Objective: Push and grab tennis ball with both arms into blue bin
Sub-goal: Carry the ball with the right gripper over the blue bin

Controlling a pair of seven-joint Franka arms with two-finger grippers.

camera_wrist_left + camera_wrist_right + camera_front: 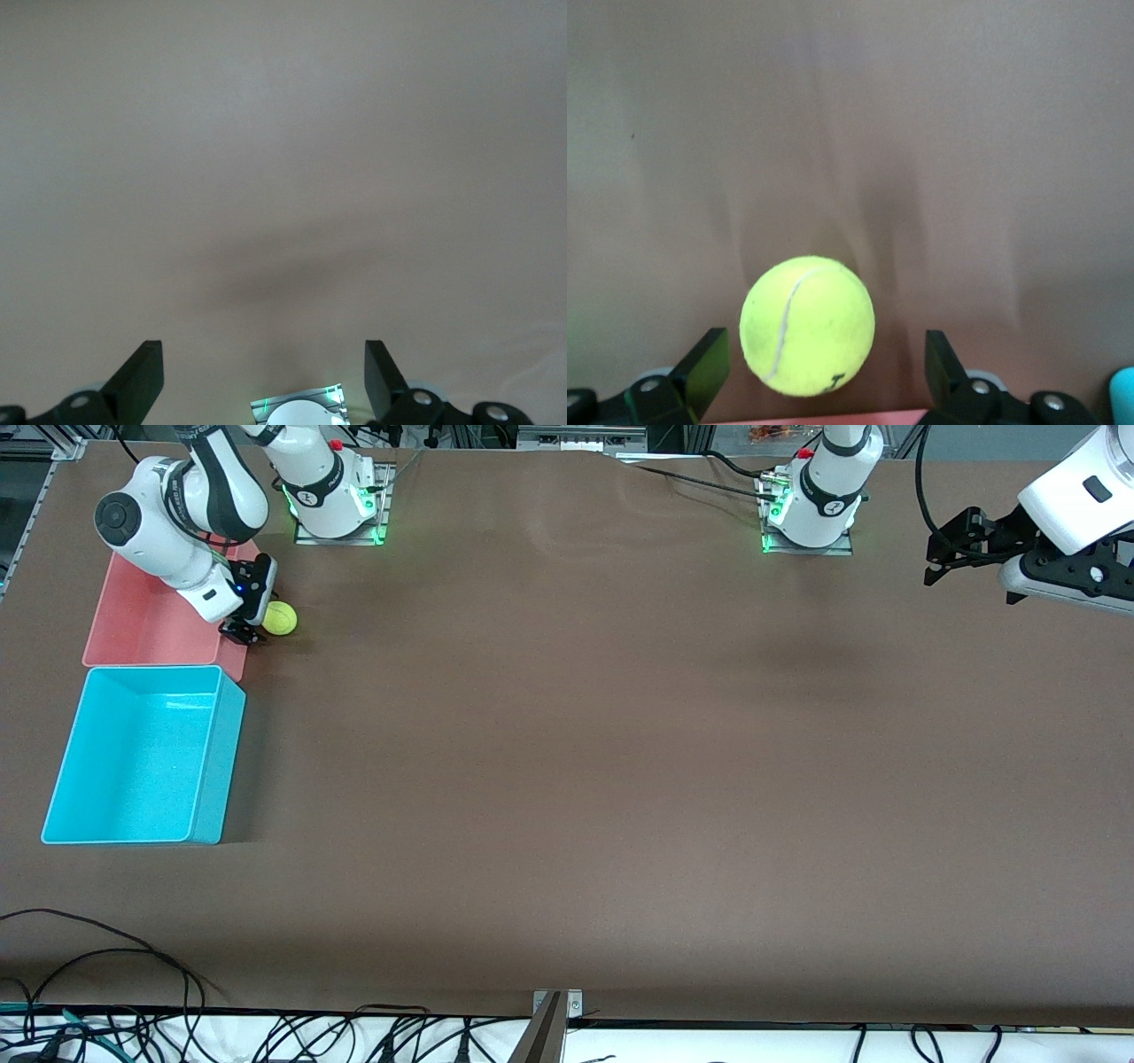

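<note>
The yellow-green tennis ball (281,617) lies on the brown table beside the pink bin, at the right arm's end. My right gripper (246,625) is low at the pink bin's corner, right against the ball. In the right wrist view the tennis ball (807,324) sits between the spread fingers, and the right gripper (824,343) is open with gaps on both sides. The blue bin (217,766) stands nearer to the front camera than the pink one, with nothing in it. My left gripper (932,560) waits open in the air over the left arm's end of the table; the left gripper (263,347) holds nothing.
The pink bin (133,624) lies partly under the right arm, touching the blue bin's farther end. Its rim (833,416) shows just under the ball. Both arm bases stand at the table's farther edge. Cables run along the nearest edge.
</note>
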